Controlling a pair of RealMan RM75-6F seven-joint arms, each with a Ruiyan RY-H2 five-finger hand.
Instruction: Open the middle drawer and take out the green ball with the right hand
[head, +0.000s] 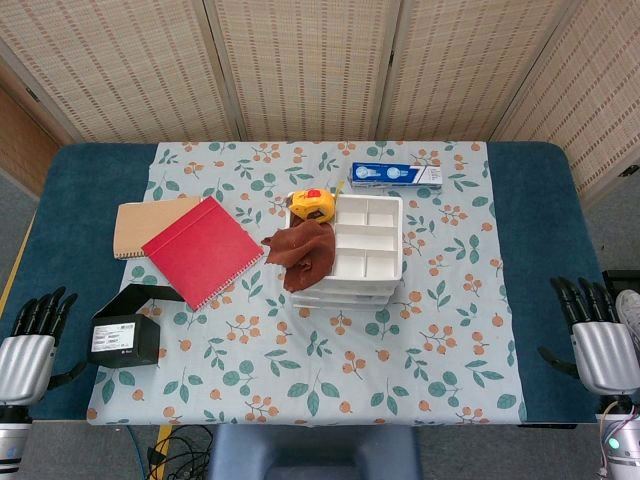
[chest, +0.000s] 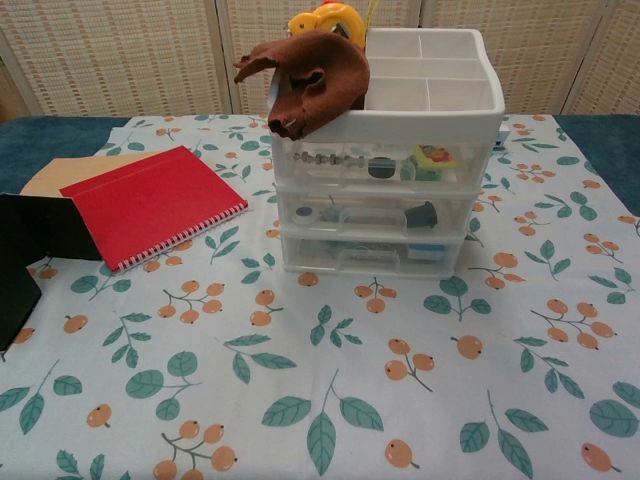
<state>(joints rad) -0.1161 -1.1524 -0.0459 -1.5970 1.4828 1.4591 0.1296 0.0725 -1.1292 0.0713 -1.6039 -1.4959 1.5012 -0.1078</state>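
A white plastic drawer unit (head: 355, 255) (chest: 385, 150) stands mid-table with three closed translucent drawers. The middle drawer (chest: 375, 215) holds small dark items; no green ball can be made out through its front. A brown cloth (chest: 310, 85) (head: 300, 252) hangs over the unit's top left corner, in front of a yellow tape measure (head: 313, 204) (chest: 328, 18). My left hand (head: 30, 345) hovers over the table's near left edge, fingers spread and empty. My right hand (head: 597, 335) hovers over the near right edge, likewise spread and empty. Neither hand shows in the chest view.
A red spiral notebook (head: 203, 250) (chest: 150, 205) lies on a tan notebook (head: 140, 225) left of the drawers. A black box (head: 125, 338) (chest: 30, 250) sits near left. A blue-and-white box (head: 396, 176) lies behind the unit. A floral cloth (head: 330, 370) covers the table.
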